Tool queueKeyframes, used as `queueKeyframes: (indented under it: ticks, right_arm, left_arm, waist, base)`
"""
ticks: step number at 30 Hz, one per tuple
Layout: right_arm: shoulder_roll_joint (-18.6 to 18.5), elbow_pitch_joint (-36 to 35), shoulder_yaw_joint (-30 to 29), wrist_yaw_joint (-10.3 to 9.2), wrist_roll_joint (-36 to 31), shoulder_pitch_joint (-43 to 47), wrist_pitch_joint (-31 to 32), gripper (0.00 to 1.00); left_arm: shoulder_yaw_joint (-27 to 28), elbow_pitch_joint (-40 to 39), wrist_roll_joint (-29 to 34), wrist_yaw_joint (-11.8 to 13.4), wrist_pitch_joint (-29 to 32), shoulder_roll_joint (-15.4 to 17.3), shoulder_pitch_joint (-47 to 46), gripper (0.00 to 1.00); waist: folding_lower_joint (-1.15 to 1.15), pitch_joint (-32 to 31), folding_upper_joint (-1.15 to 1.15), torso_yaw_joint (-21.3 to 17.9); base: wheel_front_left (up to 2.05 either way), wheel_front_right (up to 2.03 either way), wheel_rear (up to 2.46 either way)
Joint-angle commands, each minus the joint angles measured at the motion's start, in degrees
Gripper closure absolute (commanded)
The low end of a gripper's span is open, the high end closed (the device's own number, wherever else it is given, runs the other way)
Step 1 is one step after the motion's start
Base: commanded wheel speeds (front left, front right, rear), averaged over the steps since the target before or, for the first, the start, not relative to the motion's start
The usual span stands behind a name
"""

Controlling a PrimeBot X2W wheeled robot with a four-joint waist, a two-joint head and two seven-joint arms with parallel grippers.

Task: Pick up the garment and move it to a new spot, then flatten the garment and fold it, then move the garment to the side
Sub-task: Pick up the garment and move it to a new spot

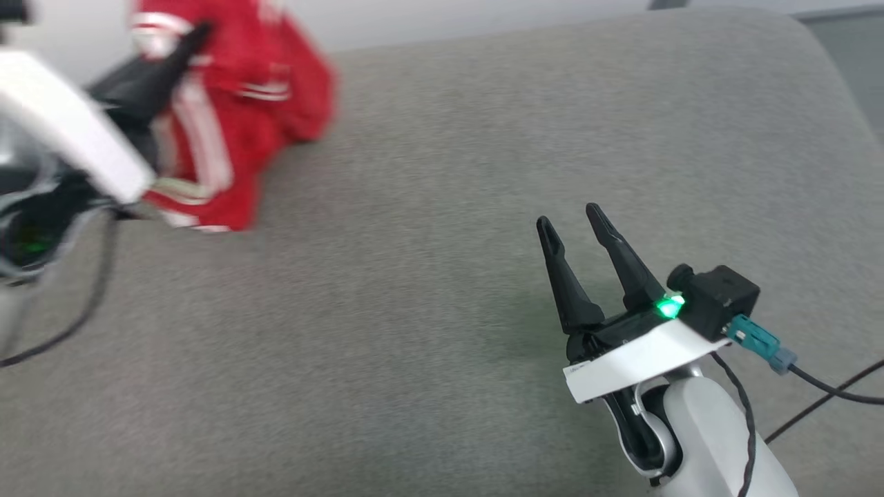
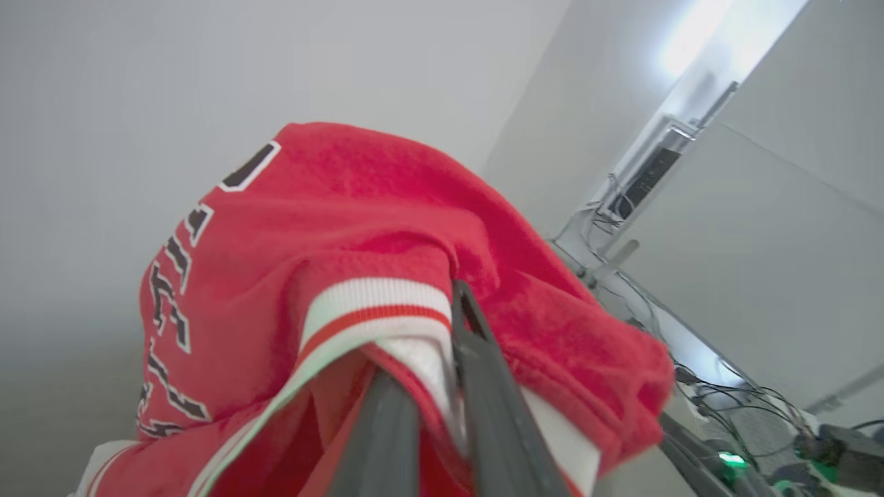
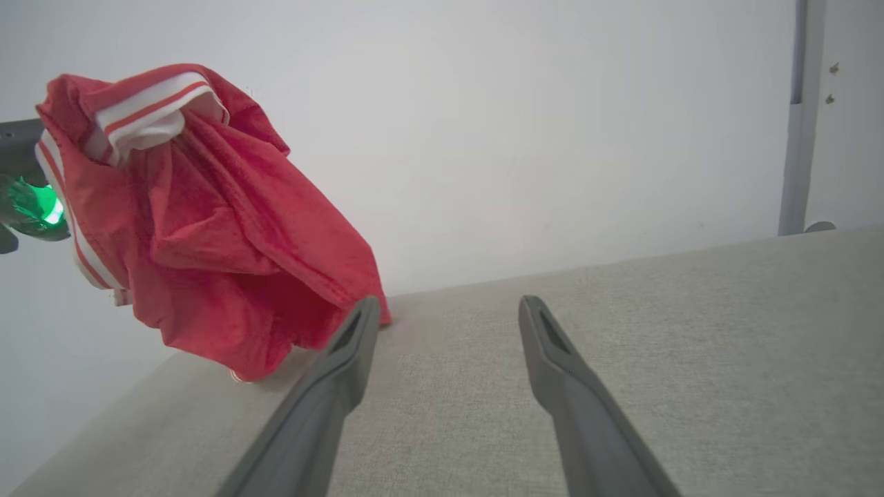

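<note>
The garment [image 1: 262,90], red with white-and-red striped trim, hangs bunched at the far left of the grey padded surface [image 1: 428,262], its lower folds touching it. My left gripper [image 1: 197,34] is shut on the garment's upper part. In the left wrist view the fingers [image 2: 483,359] pinch a striped trim edge of the garment [image 2: 331,207], and black-and-white lettering runs down the garment's left side. My right gripper [image 1: 568,214] stands open over the surface at the lower right, holding nothing. In the right wrist view the right gripper [image 3: 447,304] points to the right of the garment [image 3: 228,228], well short of it.
A pale wall [image 3: 518,103] rises behind the surface's far edge. Black cables [image 1: 829,393] trail from my right wrist at the lower right. Beyond the surface's side, cables and equipment [image 2: 725,400] lie along the wall. The left arm's green light [image 3: 41,200] glows beside the garment.
</note>
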Motion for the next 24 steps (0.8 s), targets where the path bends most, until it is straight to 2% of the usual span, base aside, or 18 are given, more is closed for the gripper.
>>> queueKeyframes:
  ticks: [1, 5, 9, 13, 17, 24]
  right_arm:
    - [-0.07, -0.39, -0.15, -0.02, 0.6, 0.58, -0.29, 0.0]
    - [-0.05, -1.65, -0.47, -0.02, 1.58, 1.3, -0.29, 0.0]
    - [-0.05, -3.07, -0.82, -0.02, 2.55, 1.72, -0.29, 0.0]
    - [-0.04, -4.16, -1.25, -0.02, 3.71, 2.52, -0.29, 0.0]
    - [-0.02, -5.17, -1.05, -0.02, 4.73, 3.02, -0.29, 0.0]
    - [-0.05, -6.73, -0.88, -0.02, 5.87, 2.85, -0.29, 0.0]
  left_arm:
    - [-0.03, -0.48, -1.18, 0.02, 0.26, -1.11, -1.32, 1.0]
    - [-0.13, -1.83, -4.15, 0.02, 1.77, -6.28, -4.04, 1.0]
    - [-0.95, -1.25, -4.37, 0.03, 3.17, -7.68, -5.52, 1.0]
    - [-3.13, 2.68, -3.71, 0.02, 5.37, -6.17, -3.23, 1.0]
    - [-6.08, 7.03, -1.79, 0.02, 7.31, -3.35, -1.08, 1.0]
    - [-10.9, 11.25, 1.81, 0.02, 9.07, 0.34, 0.43, 1.0]
  waist:
    - [0.0, 0.25, 0.0, -2.02]
    - [0.0, 1.47, 0.0, -5.36]
    - [0.0, 2.97, 0.0, -8.65]
    - [0.0, 4.06, 0.0, -11.11]
    - [0.0, 5.51, 0.0, -12.66]
    - [0.0, 7.72, 0.0, -13.98]
  base:
    - [0.0, 0.0, 0.0]
    - [0.0, 0.0, 0.0]
    - [0.0, 0.0, 0.0]
    - [0.0, 0.0, 0.0]
    - [0.0, 0.0, 0.0]
    - [0.0, 0.0, 0.0]
